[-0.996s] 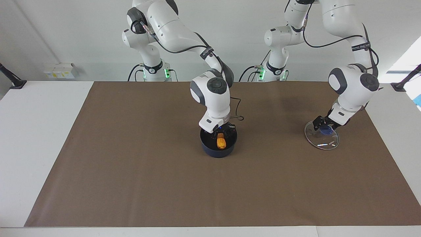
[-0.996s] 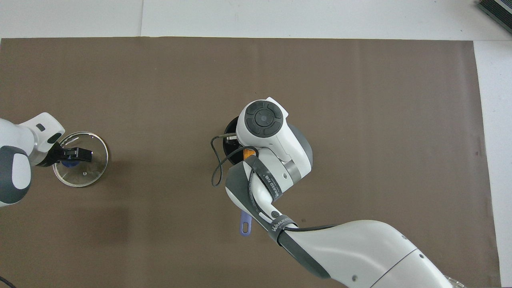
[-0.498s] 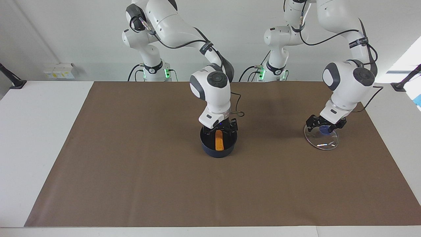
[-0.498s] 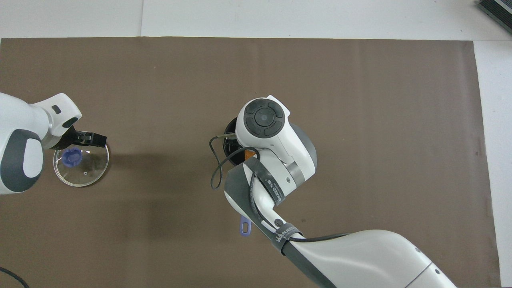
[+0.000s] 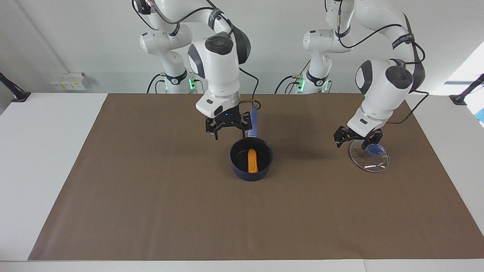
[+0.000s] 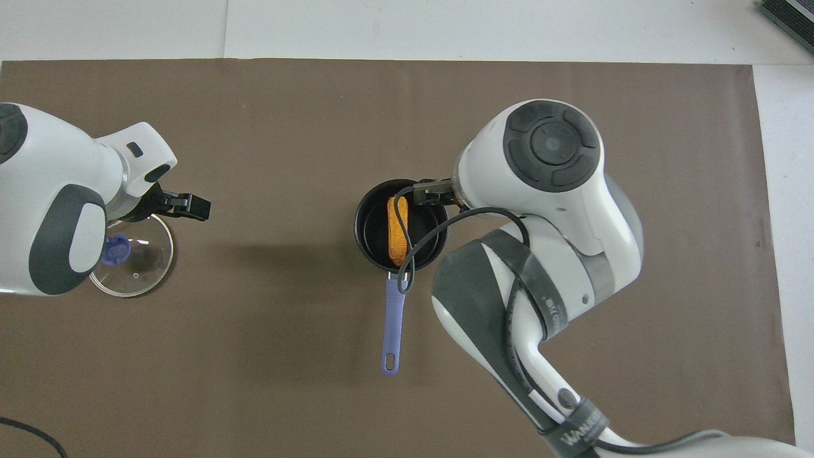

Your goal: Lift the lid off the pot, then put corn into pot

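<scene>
Pot handle (image 6: 392, 331): the part of the scene nearest the robots; long, blue, pointing from the pot toward them
Pot (image 5: 251, 163): mid-desk on the brown mat (image 5: 151, 196), upright and uncovered
Corn (image 5: 252, 160): lying flat inside the pot, its long axis in line with the handle; gripped by nothing
Lid (image 5: 369, 159): resting on the mat toward the left arm's end of the desk, well apart from the pot, blue knob (image 6: 116, 249) up
Right pincer (image 5: 227, 125): jaws wide and empty, raised over the pot's rim on the side away from the handle
Left pincer (image 5: 357, 136): jaws wide and empty, in the air over the lid's edge, clear of the knob
Change: a second ago the right pincer stood low in the pot around the corn and the left hung open at the knob; the right has since let go and both have risen
Meaning: lid off, corn in the pot; the task looks complete, with only the arms' withdrawal left
</scene>
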